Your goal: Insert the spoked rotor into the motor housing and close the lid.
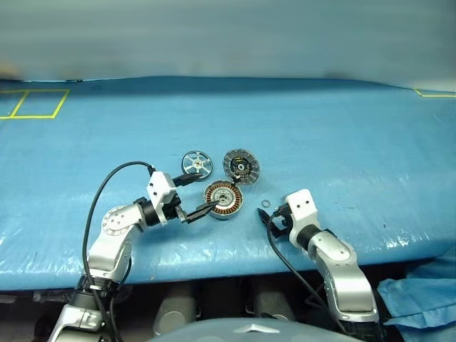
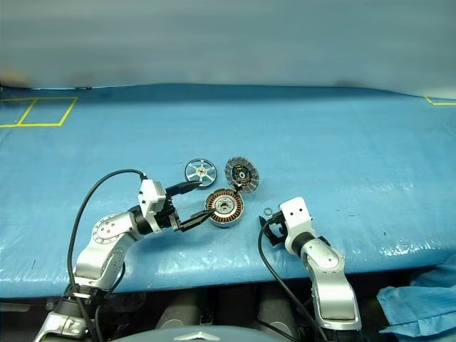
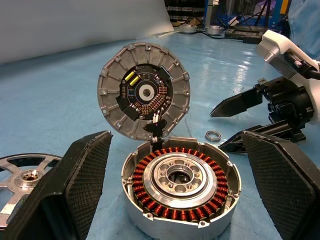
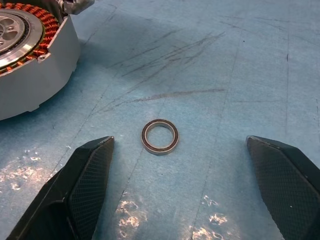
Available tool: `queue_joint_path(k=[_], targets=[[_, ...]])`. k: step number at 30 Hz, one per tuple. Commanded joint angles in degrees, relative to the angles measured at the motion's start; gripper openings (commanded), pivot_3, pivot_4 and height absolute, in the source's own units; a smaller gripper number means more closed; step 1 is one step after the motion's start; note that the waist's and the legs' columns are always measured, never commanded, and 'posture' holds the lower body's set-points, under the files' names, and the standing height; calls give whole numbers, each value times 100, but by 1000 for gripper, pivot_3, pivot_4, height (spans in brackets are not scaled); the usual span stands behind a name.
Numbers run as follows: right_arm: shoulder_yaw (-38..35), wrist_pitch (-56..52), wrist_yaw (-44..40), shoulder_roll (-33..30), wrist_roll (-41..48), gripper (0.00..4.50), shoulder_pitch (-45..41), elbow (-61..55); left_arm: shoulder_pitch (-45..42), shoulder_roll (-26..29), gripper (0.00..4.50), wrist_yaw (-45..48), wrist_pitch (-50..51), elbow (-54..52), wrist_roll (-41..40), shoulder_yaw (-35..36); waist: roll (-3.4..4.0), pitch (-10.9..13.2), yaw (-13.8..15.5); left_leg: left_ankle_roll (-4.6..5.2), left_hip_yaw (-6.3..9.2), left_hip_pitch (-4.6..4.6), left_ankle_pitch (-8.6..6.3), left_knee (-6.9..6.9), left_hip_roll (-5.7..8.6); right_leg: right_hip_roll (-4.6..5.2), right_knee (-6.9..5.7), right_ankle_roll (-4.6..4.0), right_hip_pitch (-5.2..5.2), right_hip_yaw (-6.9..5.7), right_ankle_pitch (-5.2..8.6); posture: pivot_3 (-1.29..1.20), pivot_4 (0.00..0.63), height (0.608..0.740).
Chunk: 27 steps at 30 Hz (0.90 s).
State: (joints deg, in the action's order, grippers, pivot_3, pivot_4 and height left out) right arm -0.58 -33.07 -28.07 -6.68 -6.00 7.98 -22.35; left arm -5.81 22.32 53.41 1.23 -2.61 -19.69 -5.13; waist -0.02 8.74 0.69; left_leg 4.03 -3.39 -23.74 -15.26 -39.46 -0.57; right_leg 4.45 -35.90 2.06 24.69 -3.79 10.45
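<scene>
Because the spoked rotor (image 1: 197,163) lies flat on the blue table (image 1: 342,142) at about ten o'clock from the motor housing (image 1: 224,199), the coming move turns on which arm sits on that side, and it is plainly the left one. The left gripper (image 1: 194,195) hovers with its jaws spread wide and nothing between them, one finger reaching toward the rotor's near edge and the other lying close by the housing's rim; seen from its own wrist, the housing stands straight ahead between the fingers while the rotor lies off to one side. The rotor is thus just beside this gripper, at roughly twelve o'clock from it in the head view, with its hub axis upright, so a grasp would likely have to take it across the rim. The lid (image 1: 241,165) stands propped open at one o'clock from the housing, tilted back with its dark ribbed face showing, leaving the copper-ringed cup clear to receive the wheel. The right gripper (image 1: 276,216), also wide open and empty, sits at four o'clock from the housing, poised over a small loose ring (image 4: 159,136), well away from the rotor.
</scene>
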Motion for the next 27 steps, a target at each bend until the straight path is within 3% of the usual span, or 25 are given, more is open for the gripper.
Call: queue_joint_path(k=[1, 5, 11, 12, 19, 27], targets=[[16, 100, 123, -77, 220, 4454, -47, 32, -11, -50, 4500, -13, -161, -59, 5, -1, 0, 0, 0, 0, 0, 0, 0, 0, 0, 0, 0, 0, 0, 0, 0, 0, 150, 740], [180, 43, 144, -183, 337, 4454, -88, 125, 27, -82, 4500, -14, -187, -34, 25, -28, 0, 0, -2, 1, 0, 2, 0, 0, 0, 0, 1, 0, -1, 0, 0, 0, 150, 740], [356, 47, 251, -366, 400, 2592, -121, 229, 35, -117, 4500, -35, -277, 42, 105, -3, -1, 0, -16, 1, 0, 3, 0, 0, -2, 0, 0, -1, -1, 0, 1, 0, 150, 740], [360, 12, 277, -366, 434, 2592, -126, 236, 37, -112, 4500, -34, -290, 60, 112, 2, -1, -1, -15, 1, 0, 3, -1, 0, -2, 1, 1, 0, -2, 0, 1, 0, 150, 740], [431, -157, 357, -480, 605, 697, -141, 229, 73, -75, 4500, -49, -374, 81, 149, 6, -1, -1, -9, 1, 1, 3, -1, 0, -2, 2, 1, 0, -2, -1, 1, 0, 150, 740], [616, -343, 242, -790, 819, 696, -112, -131, 102, -21, 4500, -28, -445, 111, 186, 7, -1, -1, -1, 3, 2, 2, -2, 3, -2, 3, 4, -2, -1, -2, 1, 0, 150, 740]])
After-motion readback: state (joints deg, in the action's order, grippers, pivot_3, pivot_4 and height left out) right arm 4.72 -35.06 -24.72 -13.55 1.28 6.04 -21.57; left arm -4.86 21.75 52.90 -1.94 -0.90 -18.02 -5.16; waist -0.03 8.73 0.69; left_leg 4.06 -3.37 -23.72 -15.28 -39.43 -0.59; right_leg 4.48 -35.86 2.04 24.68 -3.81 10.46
